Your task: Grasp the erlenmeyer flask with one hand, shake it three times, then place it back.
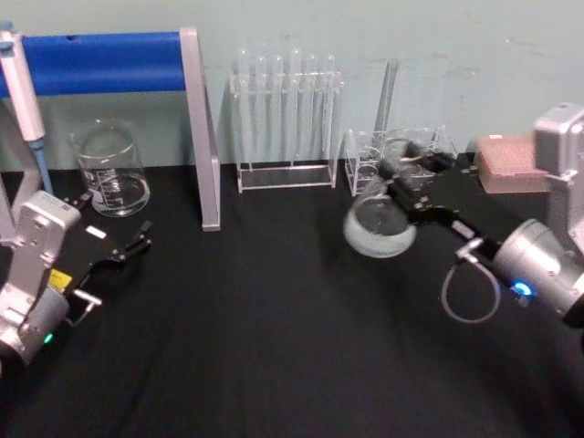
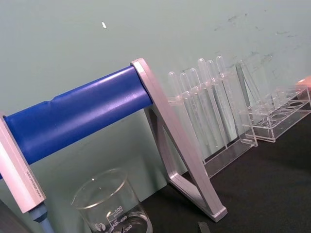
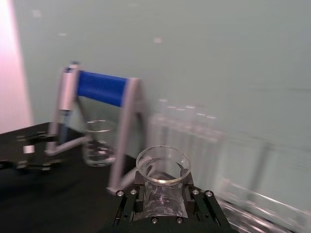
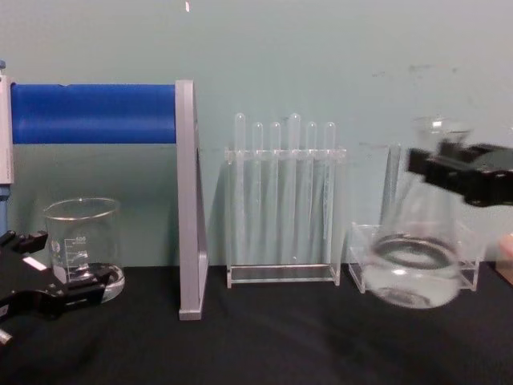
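Note:
The erlenmeyer flask [image 1: 376,228] is a clear glass cone with a narrow neck. It hangs tilted above the black table at the right, and in the chest view the flask [image 4: 417,257] is off the surface in front of a small acrylic rack. My right gripper [image 1: 404,185] is shut on its neck, seen as black jaws [image 4: 453,171] on either side of the glass. In the right wrist view the flask's flared rim [image 3: 163,162] stands up between the jaws. My left gripper [image 1: 128,248] rests open, low at the left near a beaker.
A glass beaker [image 1: 111,171] stands at the back left beside a stand with a blue bar [image 1: 100,62] and grey legs. A test tube rack [image 1: 285,119] is at the back centre, a small acrylic rack [image 1: 401,151] and a pink box [image 1: 506,164] at the back right.

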Action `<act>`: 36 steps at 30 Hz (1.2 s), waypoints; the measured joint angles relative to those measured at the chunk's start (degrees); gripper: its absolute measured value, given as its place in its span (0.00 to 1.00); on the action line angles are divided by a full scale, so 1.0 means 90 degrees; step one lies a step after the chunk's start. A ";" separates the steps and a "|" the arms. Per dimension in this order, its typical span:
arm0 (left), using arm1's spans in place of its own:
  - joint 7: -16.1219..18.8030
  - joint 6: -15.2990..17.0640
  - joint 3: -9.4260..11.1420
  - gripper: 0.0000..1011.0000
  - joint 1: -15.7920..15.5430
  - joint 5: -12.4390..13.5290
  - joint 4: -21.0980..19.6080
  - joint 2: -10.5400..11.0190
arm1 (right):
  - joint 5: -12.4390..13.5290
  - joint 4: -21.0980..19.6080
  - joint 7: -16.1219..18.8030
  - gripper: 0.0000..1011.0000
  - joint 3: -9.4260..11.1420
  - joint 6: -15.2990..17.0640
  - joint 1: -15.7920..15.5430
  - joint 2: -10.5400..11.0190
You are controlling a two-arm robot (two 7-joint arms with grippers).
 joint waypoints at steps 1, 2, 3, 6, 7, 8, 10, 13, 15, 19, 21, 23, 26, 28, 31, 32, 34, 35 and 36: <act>0.0000 0.0000 0.0000 0.99 0.0000 0.0000 0.0000 0.0000 | -0.0001 0.0042 0.0183 0.44 -0.0122 -0.0004 0.0084 -0.0016; 0.0000 0.0000 0.0000 0.99 0.0000 0.0000 0.0000 0.0000 | 0.0005 0.0078 0.0380 0.44 -0.0261 -0.0008 0.0173 -0.0030; 0.0000 0.0000 0.0000 0.99 0.0000 0.0000 0.0000 0.0000 | 0.0005 0.0078 0.0380 0.44 -0.0261 -0.0008 0.0173 -0.0030; 0.0000 0.0000 0.0000 0.99 0.0000 0.0000 0.0000 0.0000 | 0.0061 0.0146 0.0794 0.44 -0.0563 -0.0036 0.0346 -0.0054; 0.0000 0.0000 0.0000 0.99 0.0000 0.0000 0.0000 0.0000 | 0.0103 0.0176 0.0989 0.44 -0.0728 -0.0060 0.0434 -0.0062; 0.0000 0.0000 0.0000 0.99 0.0000 0.0000 0.0000 0.0000 | 0.0125 0.0192 0.1084 0.44 -0.0799 -0.0072 0.0472 -0.0068; 0.0000 0.0000 0.0000 0.99 0.0000 0.0000 0.0000 0.0000 | 0.0193 0.0228 0.1338 0.44 -0.1000 -0.0116 0.0578 -0.0079; 0.0000 0.0000 0.0000 0.99 0.0000 0.0000 0.0000 0.0000 | 0.0262 0.0256 0.1571 0.44 -0.1174 -0.0158 0.0666 -0.0087; 0.0000 0.0000 0.0000 0.99 0.0000 0.0000 0.0000 0.0000 | 0.0321 0.0286 0.1737 0.44 -0.1312 -0.0188 0.0741 -0.0088; 0.0000 0.0000 0.0000 0.99 0.0000 0.0000 0.0000 0.0000 | 0.0415 0.0330 0.1864 0.44 -0.1446 -0.0233 0.0820 -0.0067; 0.0000 0.0000 0.0000 0.99 0.0000 0.0000 0.0000 0.0000 | 0.0445 0.0345 0.1863 0.44 -0.1459 -0.0249 0.0833 -0.0055; 0.0000 0.0000 0.0000 0.99 0.0000 0.0000 0.0000 0.0000 | 0.0486 0.0367 0.1819 0.44 -0.1459 -0.0267 0.0841 -0.0033; 0.0000 0.0000 0.0000 0.99 0.0000 0.0000 0.0000 0.0000 | 0.0533 0.0397 0.1657 0.44 -0.1403 -0.0301 0.0841 -0.0004; 0.0000 0.0000 0.0000 0.99 0.0000 0.0000 0.0000 0.0000 | 0.0551 0.0412 0.1556 0.44 -0.1354 -0.0321 0.0830 0.0013; 0.0000 0.0000 0.0000 0.99 0.0000 0.0000 0.0000 0.0000 | 0.0573 0.0432 0.1304 0.44 -0.1220 -0.0353 0.0781 0.0051; 0.0000 0.0000 0.0000 0.99 0.0000 0.0000 0.0000 0.0000 | 0.0573 0.0432 0.1157 0.44 -0.1133 -0.0364 0.0737 0.0069; 0.0000 0.0000 0.0000 0.99 0.0000 0.0000 0.0000 0.0000 | 0.0572 0.0430 0.0995 0.44 -0.1022 -0.0372 0.0681 0.0094; 0.0000 0.0000 0.0000 0.99 0.0000 0.0000 0.0000 0.0000 | 0.0561 0.0411 0.0820 0.44 -0.0902 -0.0380 0.0616 0.0116; 0.0000 0.0000 0.0000 0.99 0.0000 0.0000 0.0000 0.0000 | 0.0554 0.0399 0.0746 0.44 -0.0847 -0.0382 0.0586 0.0125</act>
